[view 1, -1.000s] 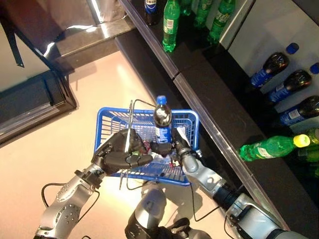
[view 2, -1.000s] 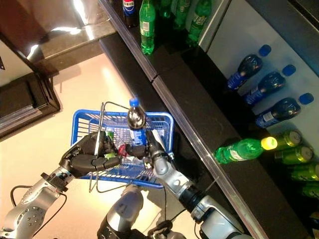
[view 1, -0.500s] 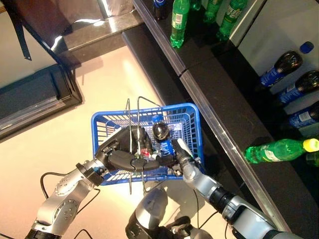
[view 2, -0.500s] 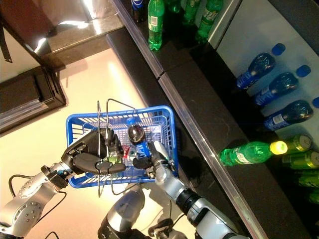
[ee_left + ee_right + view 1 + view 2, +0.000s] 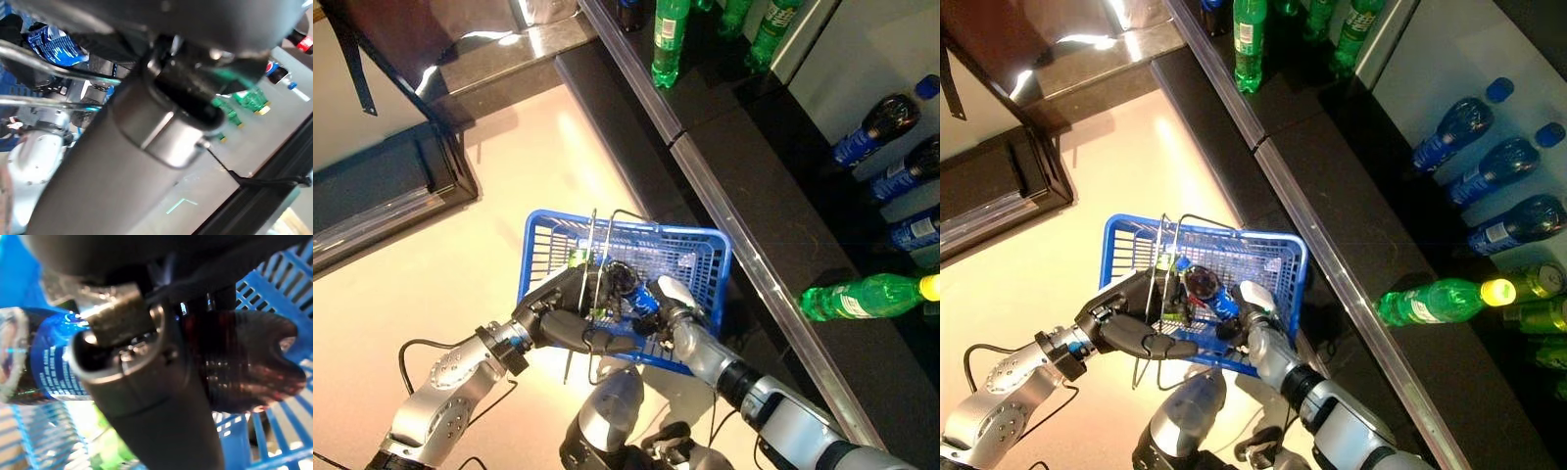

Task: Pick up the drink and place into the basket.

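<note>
Inside the basket (image 5: 705,257), right hand (image 5: 668,299) fingers clasp the bottle (image 5: 628,285); left hand (image 5: 560,311) grips the handles (image 5: 593,257).

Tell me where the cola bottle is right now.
The cola bottle lies low inside the blue basket, gripped by the right hand, beside the left hand on the wire handles.

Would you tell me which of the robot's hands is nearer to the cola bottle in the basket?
Right. The right hand is curled round the cola bottle inside the blue basket. The left hand grips the basket's wire handles just beside it.
</note>
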`<state>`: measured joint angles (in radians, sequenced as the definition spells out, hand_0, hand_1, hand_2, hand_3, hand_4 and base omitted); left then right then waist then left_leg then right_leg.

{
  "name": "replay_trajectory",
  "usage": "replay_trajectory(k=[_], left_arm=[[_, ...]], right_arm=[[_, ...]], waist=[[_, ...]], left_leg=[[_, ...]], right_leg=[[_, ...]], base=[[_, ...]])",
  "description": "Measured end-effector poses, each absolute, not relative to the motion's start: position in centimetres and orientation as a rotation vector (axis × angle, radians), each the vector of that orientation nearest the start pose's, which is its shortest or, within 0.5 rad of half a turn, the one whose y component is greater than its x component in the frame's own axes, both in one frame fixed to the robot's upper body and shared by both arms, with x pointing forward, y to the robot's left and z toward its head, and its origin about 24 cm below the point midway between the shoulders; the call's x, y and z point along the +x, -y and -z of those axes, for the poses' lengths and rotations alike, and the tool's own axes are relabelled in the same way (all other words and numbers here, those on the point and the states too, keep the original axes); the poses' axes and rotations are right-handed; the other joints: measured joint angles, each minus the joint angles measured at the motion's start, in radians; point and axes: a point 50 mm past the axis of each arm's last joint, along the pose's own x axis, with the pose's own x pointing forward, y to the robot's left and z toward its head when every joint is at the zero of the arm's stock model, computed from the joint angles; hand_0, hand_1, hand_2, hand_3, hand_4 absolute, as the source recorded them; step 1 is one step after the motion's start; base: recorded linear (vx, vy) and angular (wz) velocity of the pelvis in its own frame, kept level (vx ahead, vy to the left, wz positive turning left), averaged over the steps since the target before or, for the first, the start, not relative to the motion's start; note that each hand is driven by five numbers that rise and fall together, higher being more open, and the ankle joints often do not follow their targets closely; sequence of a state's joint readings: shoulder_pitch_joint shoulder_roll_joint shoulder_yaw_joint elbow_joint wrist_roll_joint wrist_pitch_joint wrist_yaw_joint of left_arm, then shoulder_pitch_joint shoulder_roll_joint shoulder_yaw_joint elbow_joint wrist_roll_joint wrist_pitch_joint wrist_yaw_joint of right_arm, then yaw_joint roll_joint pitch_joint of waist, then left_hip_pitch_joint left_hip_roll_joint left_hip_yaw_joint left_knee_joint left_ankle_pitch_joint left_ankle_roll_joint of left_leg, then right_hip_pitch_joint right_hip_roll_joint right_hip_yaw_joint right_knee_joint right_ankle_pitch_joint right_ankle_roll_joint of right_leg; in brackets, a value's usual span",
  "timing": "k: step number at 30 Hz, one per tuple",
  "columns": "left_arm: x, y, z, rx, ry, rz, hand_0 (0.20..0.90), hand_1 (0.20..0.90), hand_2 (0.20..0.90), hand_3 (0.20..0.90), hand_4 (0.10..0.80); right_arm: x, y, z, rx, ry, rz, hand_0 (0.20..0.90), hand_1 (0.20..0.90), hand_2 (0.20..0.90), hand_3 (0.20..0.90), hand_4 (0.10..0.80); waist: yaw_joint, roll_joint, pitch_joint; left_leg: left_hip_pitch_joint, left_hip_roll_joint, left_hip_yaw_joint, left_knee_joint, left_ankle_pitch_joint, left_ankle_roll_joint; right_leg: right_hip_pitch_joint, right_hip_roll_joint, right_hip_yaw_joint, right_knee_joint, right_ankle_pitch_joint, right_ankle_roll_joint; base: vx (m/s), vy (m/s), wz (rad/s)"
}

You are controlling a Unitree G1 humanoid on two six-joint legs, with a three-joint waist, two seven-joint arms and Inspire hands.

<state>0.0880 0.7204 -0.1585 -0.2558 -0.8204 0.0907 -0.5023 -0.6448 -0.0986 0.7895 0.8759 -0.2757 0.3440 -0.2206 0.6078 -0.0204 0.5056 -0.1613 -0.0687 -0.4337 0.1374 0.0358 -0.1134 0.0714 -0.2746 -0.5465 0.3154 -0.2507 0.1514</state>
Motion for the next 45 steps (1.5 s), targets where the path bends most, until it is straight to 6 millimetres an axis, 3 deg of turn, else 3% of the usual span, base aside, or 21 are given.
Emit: replay_trajectory(k=[5, 10, 11, 13, 14, 17, 30, 37, 45], left_arm=[[21.7, -18.4, -8.3, -0.104, -0.098, 0.782, 0.300, 0.300, 0.300, 0.200, 0.100], [21.8, -18.3, -7.9, -0.066, -0.124, 0.765, 0.300, 0.300, 0.300, 0.200, 0.100], [21.8, -18.3, -7.9, -0.065, -0.124, 0.764, 0.300, 0.300, 0.300, 0.200, 0.100], [21.8, -18.2, -7.9, -0.065, -0.125, 0.765, 0.300, 0.300, 0.300, 0.200, 0.100], [21.8, -18.2, -7.9, -0.064, -0.123, 0.763, 0.300, 0.300, 0.300, 0.200, 0.100], [22.2, -18.2, -8.3, -0.055, -0.107, 0.759, 0.300, 0.300, 0.300, 0.200, 0.100], [22.4, -18.6, -8.6, -0.037, -0.107, 0.724, 0.300, 0.300, 0.300, 0.200, 0.100], [22.7, -20.3, -9.4, -0.030, -0.069, 0.633, 0.300, 0.300, 0.300, 0.200, 0.100], [21.7, -22.2, -8.6, -0.047, -0.103, 0.503, 0.300, 0.300, 0.300, 0.200, 0.100]], right_arm=[[32.1, 6.8, 1.8, -1.179, -0.440, -0.376, 0.300, 0.300, 0.300, 0.200, 0.100], [31.8, 7.2, 2.6, -1.115, -0.542, -0.333, 0.300, 0.300, 0.300, 0.200, 0.100], [31.8, 7.3, 2.7, -1.096, -0.546, -0.322, 0.514, 0.514, 0.514, 0.450, 0.350], [31.8, 7.5, 2.8, -1.059, -0.561, -0.292, 0.820, 0.820, 0.820, 0.807, 0.707], [31.8, 7.7, 2.9, -1.043, -0.572, -0.271, 0.900, 0.900, 0.900, 0.900, 0.800], [31.6, 8.8, 3.4, -1.022, -0.602, -0.218, 0.900, 0.900, 0.900, 0.900, 0.800], [30.8, 7.6, 3.4, -0.788, -0.552, -0.179, 0.900, 0.900, 0.900, 0.900, 0.800], [30.1, 5.9, -0.1, -0.650, -0.370, -0.191, 0.900, 0.900, 0.900, 0.900, 0.800], [28.0, 5.5, -3.7, -0.459, -0.245, -0.332, 0.900, 0.900, 0.900, 0.900, 0.800]], waist=[[0.006, -0.001, 0.000], [0.023, -0.009, -0.005], [0.022, -0.010, -0.005], [0.022, -0.012, -0.006], [0.024, -0.013, -0.007], [0.032, -0.014, -0.007], [0.020, -0.048, -0.010], [-0.010, -0.090, -0.008], [-0.068, -0.119, -0.009]], left_leg=[[0.001, -0.004, -0.015, 0.001, 0.000, 0.000], [0.004, -0.008, -0.018, 0.002, 0.001, 0.001], [0.005, -0.008, -0.018, 0.002, 0.001, 0.001], [0.005, -0.008, -0.018, 0.003, 0.002, 0.001], [0.005, -0.008, -0.018, 0.003, 0.003, 0.002], [0.005, -0.008, -0.019, 0.003, 0.004, 0.002], [0.019, 0.007, -0.016, 0.001, 0.004, 0.002], [0.021, 0.026, 0.003, 0.001, 0.003, 0.000], [0.023, 0.050, 0.043, -0.001, 0.003, -0.001]], right_leg=[[0.013, -0.001, -0.024, -0.004, -0.001, 0.002], [0.015, -0.003, -0.026, -0.003, -0.003, 0.003], [0.016, -0.003, -0.026, -0.003, -0.003, 0.003], [0.017, -0.003, -0.027, -0.003, -0.003, 0.003], [0.017, -0.003, -0.027, -0.002, -0.003, 0.003], [0.018, -0.003, -0.027, -0.002, -0.002, 0.003], [0.036, 0.010, -0.025, -0.024, 0.008, -0.002], [0.044, 0.035, -0.006, -0.060, 0.033, -0.008], [0.042, 0.064, 0.034, -0.113, 0.080, -0.015]], base=[[0.048, -0.007, 0.08], [0.047, 0.011, 0.05], [0.000, 0.000, 0.00], [0.000, 0.000, 0.00], [0.000, 0.000, 0.00], [0.000, 0.000, 0.00], [0.005, -0.008, -0.01], [-0.004, -0.008, -0.09], [-0.015, 0.034, -0.18]])
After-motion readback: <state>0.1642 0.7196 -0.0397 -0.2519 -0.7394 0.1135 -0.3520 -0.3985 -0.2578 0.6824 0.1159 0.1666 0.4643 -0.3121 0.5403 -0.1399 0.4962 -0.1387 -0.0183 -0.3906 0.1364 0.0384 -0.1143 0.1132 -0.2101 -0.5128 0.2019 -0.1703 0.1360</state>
